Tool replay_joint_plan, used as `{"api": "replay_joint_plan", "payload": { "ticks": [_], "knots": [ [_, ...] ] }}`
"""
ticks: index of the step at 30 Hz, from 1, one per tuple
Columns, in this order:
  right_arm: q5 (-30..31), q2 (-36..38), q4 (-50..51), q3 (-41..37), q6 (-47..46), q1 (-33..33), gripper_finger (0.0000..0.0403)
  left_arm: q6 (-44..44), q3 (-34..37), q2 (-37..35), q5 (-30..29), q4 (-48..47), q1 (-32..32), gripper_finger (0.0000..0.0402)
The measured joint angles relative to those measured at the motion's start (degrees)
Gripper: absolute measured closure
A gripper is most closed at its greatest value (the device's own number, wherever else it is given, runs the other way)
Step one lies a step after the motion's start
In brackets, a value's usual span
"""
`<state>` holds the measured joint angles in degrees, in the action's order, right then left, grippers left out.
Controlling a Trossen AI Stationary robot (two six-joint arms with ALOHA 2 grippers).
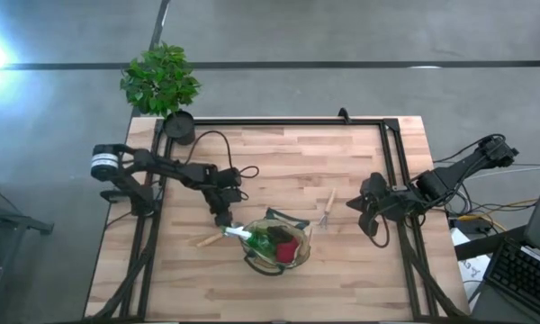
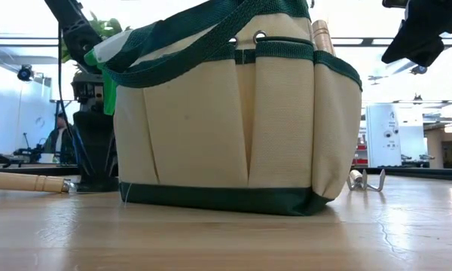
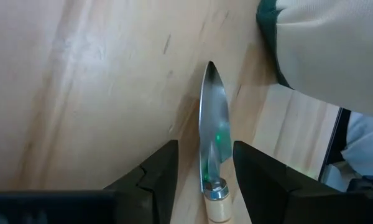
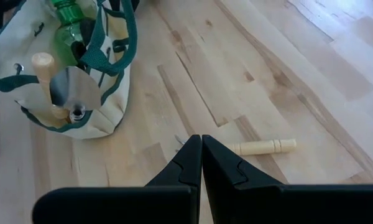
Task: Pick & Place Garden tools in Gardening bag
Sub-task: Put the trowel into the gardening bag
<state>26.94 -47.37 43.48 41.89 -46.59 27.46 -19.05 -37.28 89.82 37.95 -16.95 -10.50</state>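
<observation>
The tan gardening bag [image 1: 274,245] with green trim stands on the table's near middle. It also shows in the low view [image 2: 233,113]. It holds a red item [image 1: 288,250], a green-and-white piece [image 1: 245,234] sticking out of its left side, and a wooden-handled trowel [image 4: 62,93]. A second trowel [image 3: 212,124] lies flat on the table left of the bag. My left gripper [image 3: 205,180] is open just above it, one finger on each side of its neck and apart from it. A hand rake [image 1: 327,209] lies right of the bag. My right gripper [image 4: 201,155] is shut and empty above the table, right of the rake.
A potted green plant [image 1: 160,81] and its black pot [image 1: 179,126] stand at the table's far left corner. A dark frame rail [image 1: 288,121] runs along the far and side edges. There is bare wood between the bag and the far rail.
</observation>
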Motion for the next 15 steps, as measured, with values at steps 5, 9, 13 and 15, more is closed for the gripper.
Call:
{"api": "replay_joint_plan", "payload": {
  "ticks": [5, 9, 13, 15],
  "knots": [
    [0.0, 0.0, 0.0, 0.0, 0.1, 0.0, 0.0395, 0.0, 0.0, 0.0, -0.1, -0.1, 1.0, 0.0280],
    [0.0, 0.0, 0.0, 0.0, 0.2, 0.0, 0.0395, 1.1, 0.0, 0.0, 0.0, -0.2, 1.2, 0.0345],
    [0.0, 0.0, 0.0, 0.0, 0.3, 0.0, 0.0395, 2.5, 0.0, -0.1, 0.8, 0.0, 1.2, 0.0392],
    [0.0, 0.0, 0.0, 0.0, 0.3, 0.0, 0.0395, 2.5, -0.1, -0.1, 0.8, -0.5, 1.2, 0.0395]
  ]
}}
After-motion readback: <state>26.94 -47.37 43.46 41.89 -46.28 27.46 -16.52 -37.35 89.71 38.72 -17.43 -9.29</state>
